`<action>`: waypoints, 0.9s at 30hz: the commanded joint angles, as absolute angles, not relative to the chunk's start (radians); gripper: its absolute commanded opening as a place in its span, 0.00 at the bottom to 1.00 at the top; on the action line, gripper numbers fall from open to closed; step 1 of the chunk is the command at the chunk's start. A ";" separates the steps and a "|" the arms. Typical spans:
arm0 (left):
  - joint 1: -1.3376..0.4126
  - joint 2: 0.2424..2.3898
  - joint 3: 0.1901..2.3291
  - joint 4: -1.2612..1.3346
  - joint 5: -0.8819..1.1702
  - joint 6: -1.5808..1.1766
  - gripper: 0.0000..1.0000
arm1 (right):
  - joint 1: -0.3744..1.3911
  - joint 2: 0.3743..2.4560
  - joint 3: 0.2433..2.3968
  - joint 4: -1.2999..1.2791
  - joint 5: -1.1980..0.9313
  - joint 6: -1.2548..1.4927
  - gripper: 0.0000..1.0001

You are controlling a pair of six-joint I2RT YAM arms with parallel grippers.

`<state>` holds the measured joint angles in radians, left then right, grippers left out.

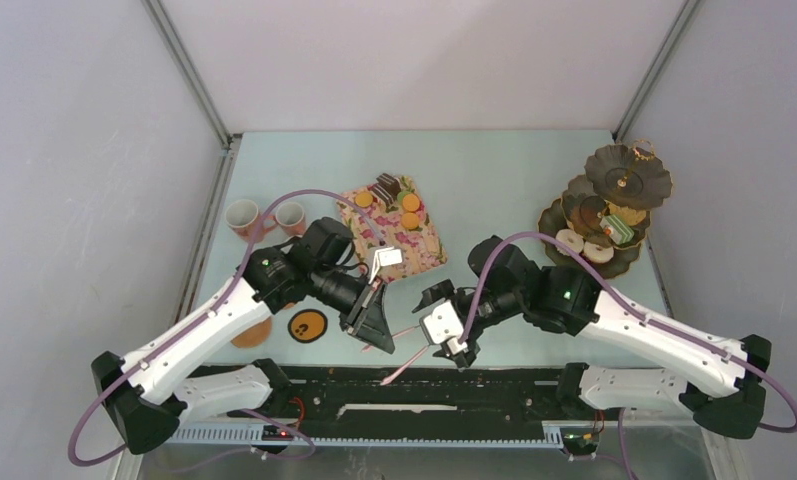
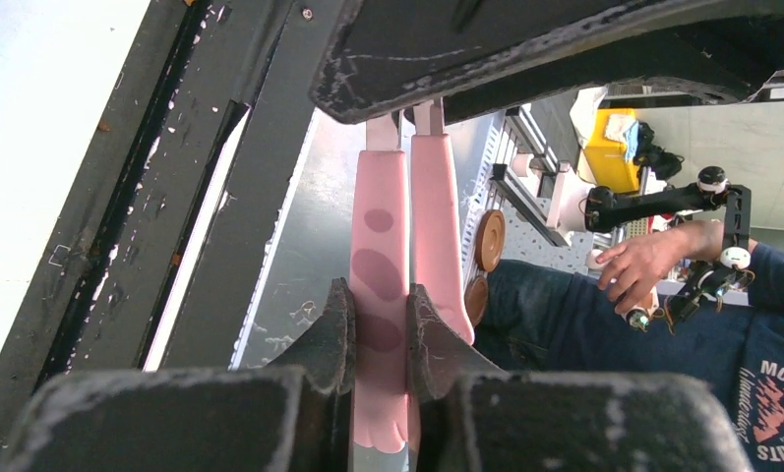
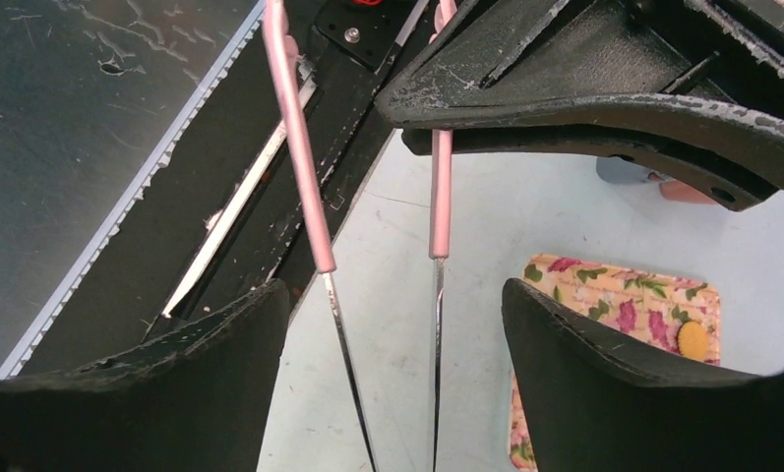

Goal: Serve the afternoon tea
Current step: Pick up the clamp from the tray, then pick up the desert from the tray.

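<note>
The left pincer (image 2: 380, 329), in front of the floral rectangular tray (image 1: 421, 250), is closed on the pink tongs (image 2: 383, 246), the right pincer (image 3: 392, 305) stands open around their two arms, and the small cakes (image 1: 386, 188) lie on that tray, with the dark three-tier scalloped stand (image 1: 646, 172) to its right.
</note>
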<state>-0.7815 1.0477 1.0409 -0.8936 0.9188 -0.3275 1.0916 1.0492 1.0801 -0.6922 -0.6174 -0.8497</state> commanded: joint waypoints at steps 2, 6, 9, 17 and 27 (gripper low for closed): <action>-0.788 1.052 1.068 -0.905 0.947 -0.286 0.00 | 1.095 1.074 1.080 -0.649 -0.651 -0.832 0.76; -0.788 1.051 1.070 -0.913 0.940 -0.289 0.00 | 1.095 1.088 1.080 -0.666 -0.652 -0.820 0.72; -0.788 1.057 1.080 -0.915 0.938 -0.291 0.00 | 1.098 1.097 1.079 -0.666 -0.612 -0.796 0.69; -0.790 1.074 1.091 -0.921 0.928 -0.295 0.00 | 1.103 1.097 1.080 -0.659 -0.552 -0.748 0.53; -0.790 1.102 1.113 -0.926 0.929 -0.295 0.00 | 1.119 1.126 1.080 -0.648 -0.522 -0.735 0.53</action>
<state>-0.7834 1.0927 1.0645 -0.9367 0.8997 -0.3126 1.1049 1.1084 1.0760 -0.6865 -0.5529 -0.7433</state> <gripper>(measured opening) 0.144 0.532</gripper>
